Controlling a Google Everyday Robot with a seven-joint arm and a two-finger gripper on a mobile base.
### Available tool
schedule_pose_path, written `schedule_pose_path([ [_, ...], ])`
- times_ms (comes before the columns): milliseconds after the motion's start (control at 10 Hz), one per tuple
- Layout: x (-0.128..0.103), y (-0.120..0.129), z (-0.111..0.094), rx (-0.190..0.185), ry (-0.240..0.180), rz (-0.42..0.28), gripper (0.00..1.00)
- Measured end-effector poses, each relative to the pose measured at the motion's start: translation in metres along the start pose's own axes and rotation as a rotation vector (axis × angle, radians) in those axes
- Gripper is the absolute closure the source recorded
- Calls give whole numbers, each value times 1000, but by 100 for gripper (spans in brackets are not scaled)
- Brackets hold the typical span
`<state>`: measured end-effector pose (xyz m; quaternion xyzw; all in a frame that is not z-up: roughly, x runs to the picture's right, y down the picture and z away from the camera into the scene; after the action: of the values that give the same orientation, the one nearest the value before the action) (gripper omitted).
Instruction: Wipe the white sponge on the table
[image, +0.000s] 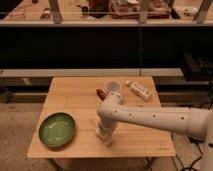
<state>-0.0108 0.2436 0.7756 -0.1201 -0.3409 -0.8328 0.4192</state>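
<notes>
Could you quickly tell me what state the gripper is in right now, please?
Gripper: low over the table near its front edge, right of the green plate; open or closed cannot be told.

The bowl is set on the left front part of the table. The cup is placed near the back edge at centre, with a small item just left of it and a tube-like item to its right. The gripper is positioned low over the front centre, right of the bowl and before the cup.
</notes>
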Motion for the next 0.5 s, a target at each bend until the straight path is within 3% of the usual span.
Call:
schedule_pose_path([
  [300,31,-18,2,-29,21,-77,100],
  [500,48,-17,-8,-3,32,-107,100],
])
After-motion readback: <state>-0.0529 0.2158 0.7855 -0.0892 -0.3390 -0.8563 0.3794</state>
